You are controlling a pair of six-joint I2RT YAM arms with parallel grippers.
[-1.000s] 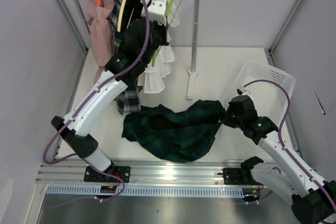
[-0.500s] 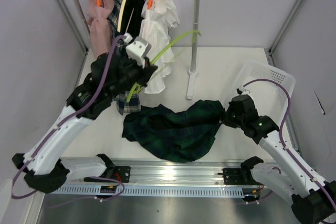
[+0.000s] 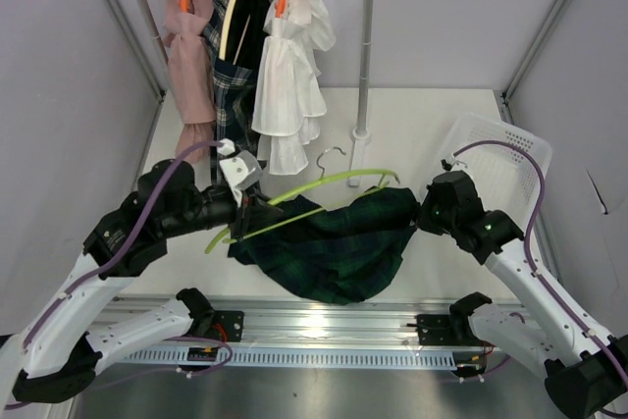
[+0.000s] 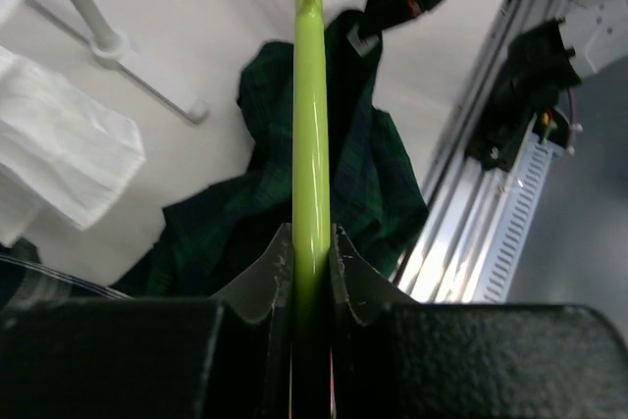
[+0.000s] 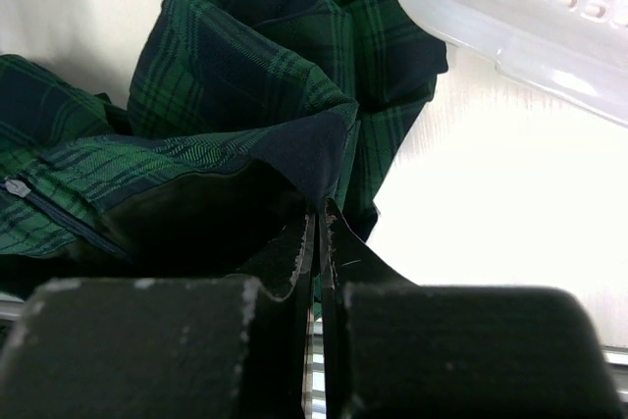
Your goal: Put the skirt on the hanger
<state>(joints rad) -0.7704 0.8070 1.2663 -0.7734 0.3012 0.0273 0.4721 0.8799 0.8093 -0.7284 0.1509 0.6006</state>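
The dark green tartan skirt [image 3: 334, 242] lies crumpled on the table near the front edge. My left gripper [image 3: 257, 207] is shut on the lime-green hanger [image 3: 324, 186], holding it roughly level well above the skirt's left and upper part; its metal hook [image 3: 330, 156] points toward the back. In the left wrist view the hanger [image 4: 312, 105] runs straight out from between the fingers, over the skirt [image 4: 363, 183]. My right gripper [image 3: 424, 219] is shut on the skirt's waistband edge [image 5: 319, 159] at the cloth's right end, lifting that corner slightly.
A clothes rail [image 3: 365, 56] stands at the back with a pink garment [image 3: 188, 56], a navy checked garment [image 3: 234, 46] and a white ruffled garment [image 3: 289, 76] on hangers. A white plastic basket [image 3: 500, 159] sits at the right, close to my right arm.
My left arm has pulled the lime-green hanger off the rail, swung down and forward, and now holds it over the skirt. The right arm has stayed still, gripping the skirt.
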